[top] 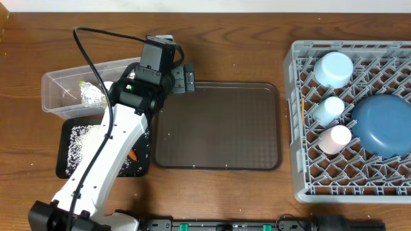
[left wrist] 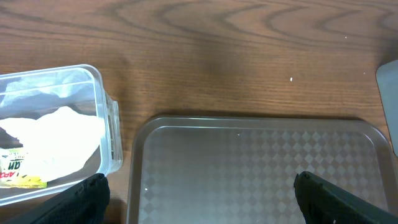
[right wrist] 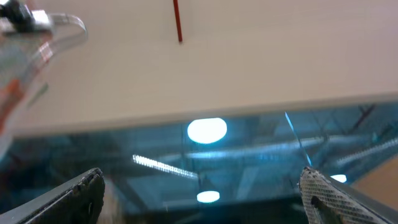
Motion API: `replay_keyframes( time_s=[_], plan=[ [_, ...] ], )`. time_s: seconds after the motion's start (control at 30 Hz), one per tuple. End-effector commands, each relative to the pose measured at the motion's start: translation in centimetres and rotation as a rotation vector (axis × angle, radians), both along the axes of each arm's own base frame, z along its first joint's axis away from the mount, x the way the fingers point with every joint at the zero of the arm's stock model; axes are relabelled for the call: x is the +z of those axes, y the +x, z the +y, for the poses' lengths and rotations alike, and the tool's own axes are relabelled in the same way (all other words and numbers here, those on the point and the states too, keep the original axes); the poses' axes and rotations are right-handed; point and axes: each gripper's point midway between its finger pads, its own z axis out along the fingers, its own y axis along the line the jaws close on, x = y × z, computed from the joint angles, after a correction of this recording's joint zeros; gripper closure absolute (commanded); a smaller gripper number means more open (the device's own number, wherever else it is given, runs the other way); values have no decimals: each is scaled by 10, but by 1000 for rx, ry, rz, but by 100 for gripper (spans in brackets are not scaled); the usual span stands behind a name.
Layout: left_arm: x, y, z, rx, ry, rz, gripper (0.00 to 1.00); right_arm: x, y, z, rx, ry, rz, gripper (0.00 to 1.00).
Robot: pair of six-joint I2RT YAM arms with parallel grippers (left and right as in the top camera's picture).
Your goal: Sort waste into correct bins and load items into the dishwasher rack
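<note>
My left gripper (top: 187, 77) (left wrist: 199, 200) hangs open and empty over the far left corner of the brown serving tray (top: 218, 128) (left wrist: 261, 162). Just to its left is the clear tub (top: 58, 82) (left wrist: 109, 124), holding the white tissue (left wrist: 56, 134) and the yellow-green wrapper (left wrist: 18, 177). The black tray (top: 69, 131) holds rice grains (top: 87, 144) and the carrot (top: 133, 155). The grey rack (top: 302, 173) carries the bowl (top: 336, 68), light blue cup (top: 329, 109), pink cup (top: 335, 138), blue plate (top: 382, 125) and chopsticks (top: 302, 108). My right gripper (right wrist: 202, 190) is open, empty and aimed at ceiling lights.
The left arm (top: 109, 154) lies across the black tray and partly covers it. The brown serving tray has nothing on it. Bare wooden table (top: 244, 38) runs along the far side and between the tray and the rack.
</note>
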Motion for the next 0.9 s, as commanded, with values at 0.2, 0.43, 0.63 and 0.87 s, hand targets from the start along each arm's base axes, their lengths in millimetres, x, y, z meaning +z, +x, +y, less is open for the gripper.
replay_keyframes(
  time_s=[0.2,0.43,0.63,0.87],
  plan=[
    [-1,2,3,3,17,0,2,-33,51,1,-20,-5,47,1],
    [-5,0,4,4,20,10,2,-51,67,2,-22,-4,18,1],
    [15,-9,-7,-29,2,-40,2,-65,84,2,-20,-5,46,1],
    [78,-38,-12,-67,-61,-200,2,-82,102,3,-20,-7,82,1]
  ],
)
